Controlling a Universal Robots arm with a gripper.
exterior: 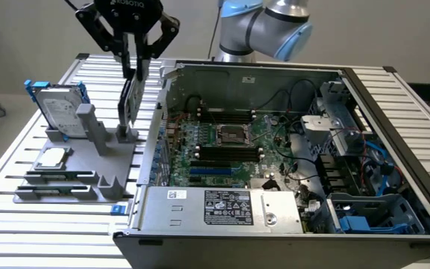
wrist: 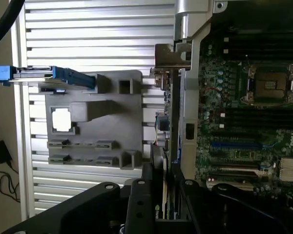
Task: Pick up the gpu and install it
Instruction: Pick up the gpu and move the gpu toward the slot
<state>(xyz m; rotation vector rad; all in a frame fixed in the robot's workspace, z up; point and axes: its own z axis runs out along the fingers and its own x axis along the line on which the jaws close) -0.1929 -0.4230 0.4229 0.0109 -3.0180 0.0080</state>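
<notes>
The gpu [exterior: 129, 101] hangs upright and edge-on, a thin dark card, with my gripper [exterior: 137, 68] shut on its top edge. Its lower end is lifted clear of the grey holder [exterior: 73, 162] on the exterior view's left. In the wrist view the gpu [wrist: 166, 124] runs away from my black fingers [wrist: 141, 200], and its silver bracket [wrist: 172, 56] is at the far end, beside the case wall. The open computer case [exterior: 394, 112] lies just to the exterior view's right, motherboard [exterior: 226, 140] exposed.
A hard drive in a blue frame [exterior: 54, 109] stands in the holder's far slot. A grey labelled power supply [exterior: 215, 207] sits at the case's near end. Cables and blue drive bays [exterior: 364, 218] crowd the case's right side. The slatted table [exterior: 36, 235] surrounds everything.
</notes>
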